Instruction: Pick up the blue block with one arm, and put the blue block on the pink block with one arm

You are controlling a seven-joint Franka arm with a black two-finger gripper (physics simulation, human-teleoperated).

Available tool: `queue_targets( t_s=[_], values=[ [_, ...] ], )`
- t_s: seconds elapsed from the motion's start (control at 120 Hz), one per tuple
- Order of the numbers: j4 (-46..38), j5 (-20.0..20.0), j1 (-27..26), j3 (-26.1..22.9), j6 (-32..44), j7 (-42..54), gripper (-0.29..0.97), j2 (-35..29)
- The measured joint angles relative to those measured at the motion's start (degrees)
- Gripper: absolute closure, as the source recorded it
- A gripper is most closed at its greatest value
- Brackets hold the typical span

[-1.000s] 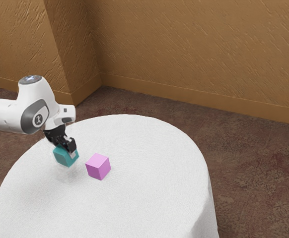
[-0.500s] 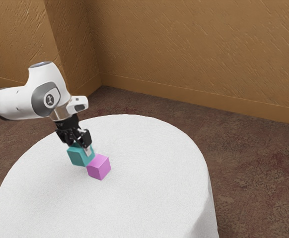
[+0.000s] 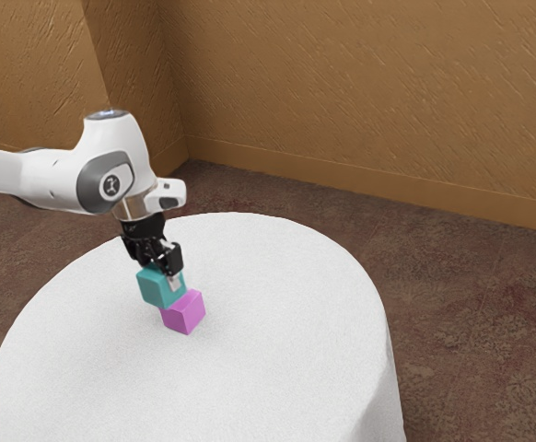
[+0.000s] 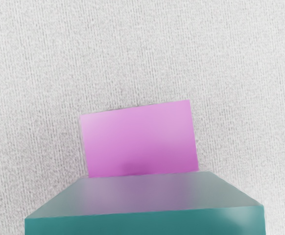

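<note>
Clamped with the black gripper [image 3: 160, 268] on the blue block [image 3: 157, 286], one finger pressed to each of two opposite sides, pointing down. Holding that teal-blue cube off the worktop [image 3: 277, 368], right at the upper edge of the pink block [image 3: 183, 311], on the side toward the exterior view's left. Cannot tell whether touching it or just above it. Not squarely over the pink cube, overlapping only its upper left corner in the exterior view.

In the wrist view, looking past the blurred blue block [image 4: 142, 208] just under the hand onto the top face of the pink block [image 4: 140, 139] beyond it. Most of that face uncovered, sitting flat on the white cloth of the worktop [image 4: 142, 49].

Reaching in from the exterior view's left with the white arm [image 3: 56, 175], bent downward at a grey round joint above the gripper. Working over a round worktop draped in white cloth down its sides, with the pink cube toward the exterior view's left of its middle.

Around that, a dark brown mottled floor [image 3: 471, 304], a tan baseboard [image 3: 369, 180] and rough ochre walls [image 3: 360, 83] meeting at a corner behind the arm.
</note>
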Motion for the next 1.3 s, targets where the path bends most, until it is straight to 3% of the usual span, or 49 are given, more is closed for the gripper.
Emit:
queue_targets(
  t_s=[0.733,1.3],
  values=[
    [5.53,10.76,-2.59,0.01,0.56,-12.2,0.35,6.29],
    [3.13,12.2,-3.59,-0.01,3.22,-16.34,0.34,6.12]
  ],
)
